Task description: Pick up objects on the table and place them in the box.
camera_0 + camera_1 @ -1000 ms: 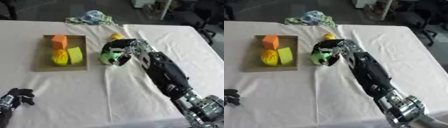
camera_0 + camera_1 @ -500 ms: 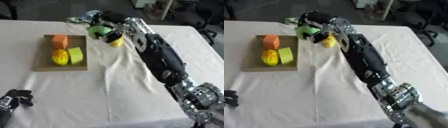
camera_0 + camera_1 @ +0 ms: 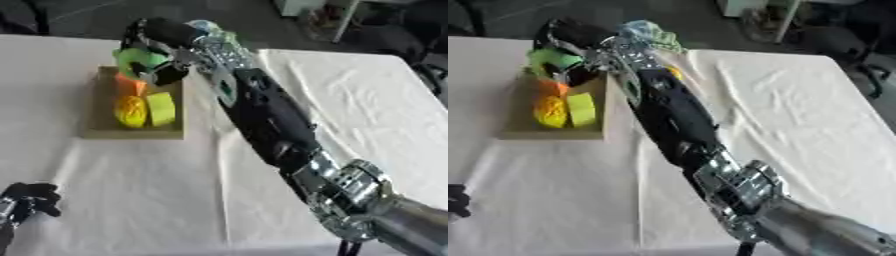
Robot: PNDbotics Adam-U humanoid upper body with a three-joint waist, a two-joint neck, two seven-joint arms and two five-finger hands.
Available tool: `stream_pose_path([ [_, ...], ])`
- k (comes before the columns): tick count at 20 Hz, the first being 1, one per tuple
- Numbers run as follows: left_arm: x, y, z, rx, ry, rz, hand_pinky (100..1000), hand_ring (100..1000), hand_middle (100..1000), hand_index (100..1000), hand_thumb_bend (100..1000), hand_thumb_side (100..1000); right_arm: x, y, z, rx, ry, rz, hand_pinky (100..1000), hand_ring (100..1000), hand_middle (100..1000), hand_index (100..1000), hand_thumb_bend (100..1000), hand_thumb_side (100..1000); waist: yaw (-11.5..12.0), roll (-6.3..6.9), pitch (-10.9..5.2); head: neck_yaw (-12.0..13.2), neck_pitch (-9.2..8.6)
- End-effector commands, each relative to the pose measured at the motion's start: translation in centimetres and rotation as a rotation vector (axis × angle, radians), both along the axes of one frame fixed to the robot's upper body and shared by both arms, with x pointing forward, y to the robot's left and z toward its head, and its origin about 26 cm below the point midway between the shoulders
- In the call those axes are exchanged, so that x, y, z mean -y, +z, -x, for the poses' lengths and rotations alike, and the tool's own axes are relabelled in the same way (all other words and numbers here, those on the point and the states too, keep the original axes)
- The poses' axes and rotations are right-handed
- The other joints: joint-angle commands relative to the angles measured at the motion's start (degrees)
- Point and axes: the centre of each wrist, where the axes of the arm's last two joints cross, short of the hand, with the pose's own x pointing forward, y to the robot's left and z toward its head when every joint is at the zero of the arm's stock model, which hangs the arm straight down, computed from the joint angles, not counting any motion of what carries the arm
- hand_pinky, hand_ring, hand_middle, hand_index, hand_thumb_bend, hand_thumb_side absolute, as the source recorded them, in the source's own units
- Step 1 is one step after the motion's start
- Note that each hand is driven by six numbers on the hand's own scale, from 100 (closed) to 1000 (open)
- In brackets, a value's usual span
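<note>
- Since a second ago the right hand (image 3: 162,57) has carried the green object (image 3: 138,58) from the middle of the table, past the far edge near the patterned cloth (image 3: 647,33), and now holds it over the far end of the box (image 3: 98,131).
- Fingers of the right hand are curled round the green object; it is clear of the box floor, just above the orange block (image 3: 129,86).
- Already in the box lie the orange block, a yellow ribbed piece (image 3: 131,111) and a yellow-green block (image 3: 161,108), the orange one at the far side, the other two side by side nearer.
- A small yellow thing (image 3: 675,72) shows behind the forearm on the white tablecloth (image 3: 367,105); it looks still to be collected.
- The left hand (image 3: 26,200) rests at the lower left corner with fingers curled, holding nothing.
- Risk, as I judge it: the release point sits over the orange block and near the box's far wall, so the green object could land on the block and roll out over the rim.
- The forearm lies close over the box's right wall; lowering could nudge the box across the cloth.
</note>
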Motion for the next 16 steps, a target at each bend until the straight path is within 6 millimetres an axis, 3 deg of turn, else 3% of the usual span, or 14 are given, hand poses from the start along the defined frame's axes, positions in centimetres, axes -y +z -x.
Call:
stream_pose_path([
  [1, 0.1, 0.8, -0.3, 0.024, -0.023, -0.01, 800, 529, 578, 724, 100, 1000, -0.2, -0.2, -0.2, 0.015, -0.056, -0.006, 483, 552, 622, 806, 100, 100, 0.2, -0.33, 0.21, -0.7, -0.19],
  [6, 0.2, 0.7, -0.3, 0.02, -0.028, -0.009, 800, 529, 578, 724, 100, 1000, 0.3, -2.0, -0.4, 0.026, -0.147, -0.011, 555, 595, 707, 879, 100, 100, 0.2, -0.47, 0.07, -0.8, -0.19],
  [9, 0.2, 0.7, -0.3, 0.019, -0.03, -0.01, 800, 528, 577, 724, 100, 1000, 0.3, -2.8, -0.4, 0.041, -0.16, 0.003, 610, 669, 795, 948, 100, 100, 0.1, -0.5, 0.09, -0.8, -0.19],
  [11, 0.2, 0.7, -0.3, 0.02, -0.03, -0.011, 800, 528, 577, 724, 100, 1000, 0.2, -3.1, -0.4, 0.042, -0.163, 0.021, 659, 742, 850, 981, 100, 211, 0.0, -0.47, 0.16, -0.7, -0.19],
  [15, 0.2, 0.8, -0.3, 0.022, -0.026, -0.012, 800, 528, 577, 724, 100, 1000, 0.2, -3.5, -0.3, 0.023, -0.15, 0.019, 750, 841, 921, 1000, 100, 537, -0.2, -0.37, 0.28, -0.6, -0.19],
  [16, 0.1, 0.8, -0.3, 0.022, -0.026, -0.012, 800, 527, 577, 724, 100, 1000, 0.2, -3.6, -0.3, 0.013, -0.138, 0.024, 809, 898, 951, 1000, 100, 617, -0.3, -0.36, 0.29, -0.6, -0.19],
])
